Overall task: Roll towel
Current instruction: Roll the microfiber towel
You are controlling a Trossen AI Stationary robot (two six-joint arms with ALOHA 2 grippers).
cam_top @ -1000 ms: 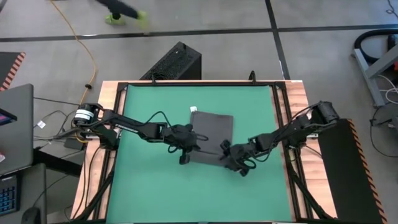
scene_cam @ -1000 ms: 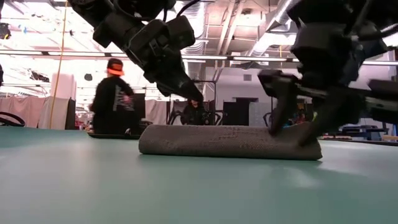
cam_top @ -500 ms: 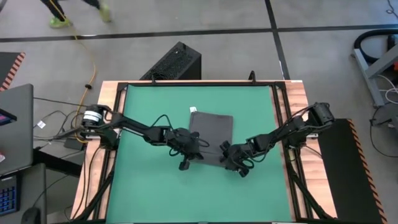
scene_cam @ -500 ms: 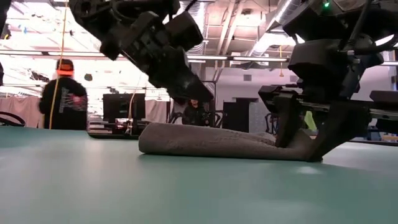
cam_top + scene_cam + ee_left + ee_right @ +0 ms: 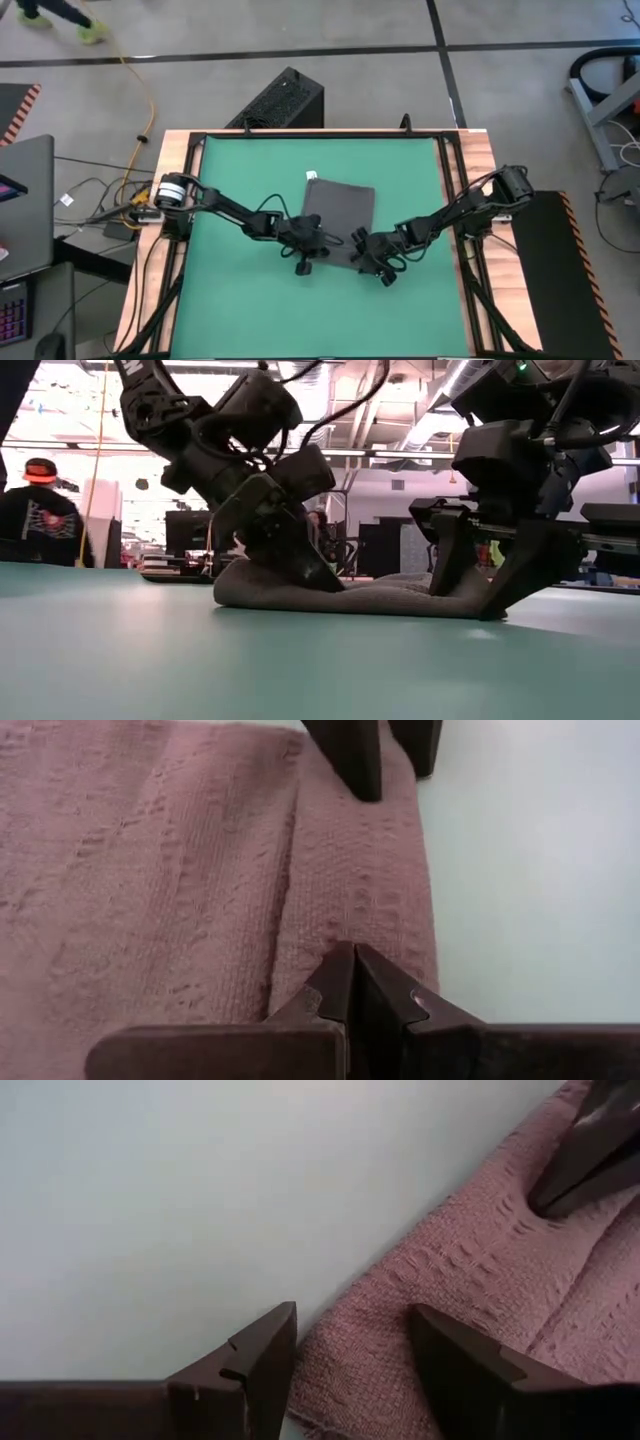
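Towel (image 5: 340, 208): a dark charcoal-grey rectangular cloth with a coarse, ribbed weave, lying near the middle of the green mat (image 5: 230, 300) that covers the bench, and far smaller than that mat. A small white tag (image 5: 311, 177) projects from the towel's far corner, on the side away from both grippers. The far part of the towel lies flat in a single layer; its near edge is turned over into a low, thick fold, seen in the low view as a rounded grey ridge (image 5: 380, 596) resting on the mat, and in the left wrist view as a narrower band (image 5: 355, 890) lying on top of the broader sheet, with a seam line running between them. Left gripper (image 5: 303, 252): at the towel's near edge, toward its left corner, tips pressed down on the folded band; its jaws are closed together tip to tip (image 5: 352, 982), with no cloth visibly held between them. Right gripper (image 5: 376, 262): at the towel's near edge, at the right corner, jaws spread apart and straddling the corner of the cloth (image 5: 380, 1345), one finger (image 5: 262, 1355) over bare mat and the other over the towel. In the low view both grippers stand on the ridge, well apart from each other.
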